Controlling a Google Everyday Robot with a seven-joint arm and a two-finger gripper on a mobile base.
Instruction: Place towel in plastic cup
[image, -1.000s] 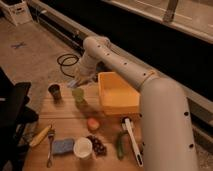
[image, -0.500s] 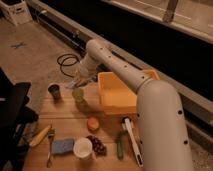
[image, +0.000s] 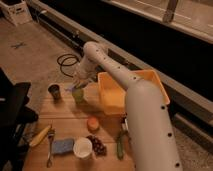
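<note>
**One Arm Over the Green Cup: Placement Step Under Review**

One white robot arm (image: 135, 95) dominates the frame, reaching from the lower right across the wooden table (image: 70, 117) to its far left corner. An orange bin (image: 127, 90) sits on the table's right side, partly behind the arm. Smaller items lie along the near edge: a yellow banana-like object (image: 40, 136), a blue sponge (image: 62, 146), a white cup (image: 82, 148), a cluster of dark grapes (image: 97, 145), a green cucumber-like item (image: 120, 145) and an orange fruit (image: 93, 124). A dark cup (image: 54, 91) stands near the far left edge.

The gripper (image: 79, 83) hangs directly above the green plastic cup (image: 78, 94), touching or just short of its rim. It is clamped shut. A small pale blue patch at the cup's rim, just under the gripper, is judged to be the towel (image: 72, 88); it cannot be confirmed whether it is inside the cup or draped on the lip.

Assessment: the step in hand appears to be the deposit itself. To do it well, the gripper should stay centred over the cup's mouth, and release only once the cloth is below the rim. The cup looks light and could tip under sideways pressure; any withdrawal should be straight up.
</note>
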